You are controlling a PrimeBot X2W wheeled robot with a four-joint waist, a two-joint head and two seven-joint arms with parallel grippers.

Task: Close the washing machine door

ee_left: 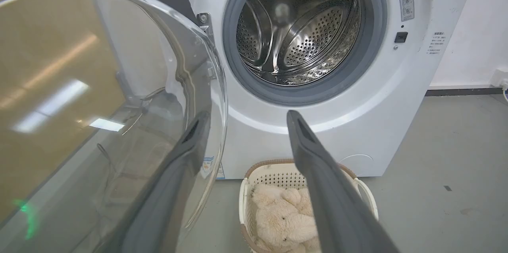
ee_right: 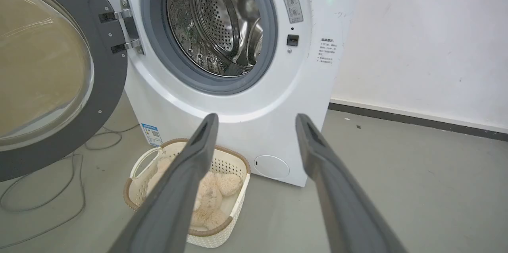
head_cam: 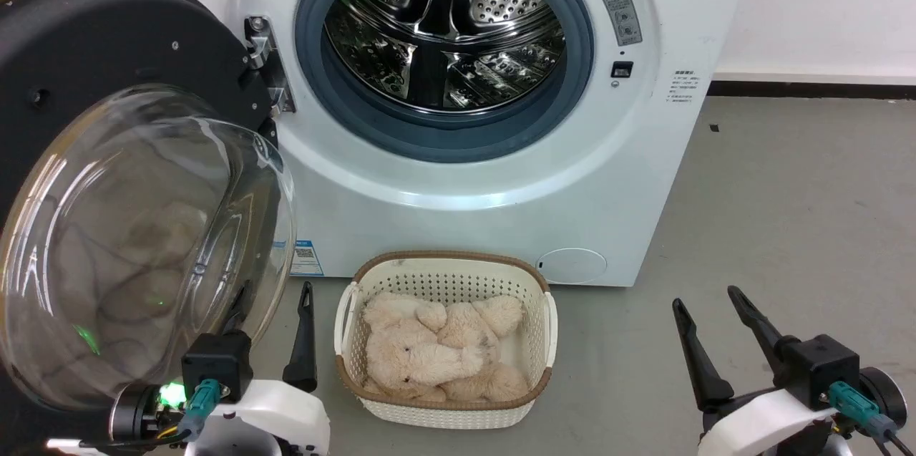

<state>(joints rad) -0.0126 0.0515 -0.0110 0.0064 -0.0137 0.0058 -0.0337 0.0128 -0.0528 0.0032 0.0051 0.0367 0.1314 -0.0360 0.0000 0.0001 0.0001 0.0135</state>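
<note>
- Head view: the left pincer (head_cam: 272, 320) sits at 7 o'clock with its fingers spread and nothing gripped. One finger stands free and the other is behind the glass bowl (head_cam: 143, 241); contact cannot be told.
- The right pincer (head_cam: 705, 298) at 5 o'clock is likewise released, over bare floor (head_cam: 787, 212).
- In the left wrist view the left pincer (ee_left: 246, 126) points at the machine's front, with the bowl's rim by its 9 o'clock finger.
- One washing machine door (head_cam: 107, 34) stands swung wide open at 9 o'clock of the opening, on one steel hinge (head_cam: 265, 55).
- One white washing machine (head_cam: 465, 177) shows one steel drum (head_cam: 444, 34) inside one blue-grey gasket (head_cam: 343, 105).
- There are three labels:
  - a grey warning label (head_cam: 620, 12) with a red triangle at 2 o'clock of the opening;
  - a block of small print at 3 o'clock;
  - a blue sticker (head_cam: 306, 259) with a square code at 7 o'clock.
  - None of the writing is readable.
- One round cap (head_cam: 572, 265) sits low at 5 o'clock.
- One basket (head_cam: 444, 259) stands on the floor at 6 o'clock, holding cream plush toys (head_cam: 429, 356) whose number is unclear.
- A cable (ee_right: 59, 205) lies beneath the door.
</note>
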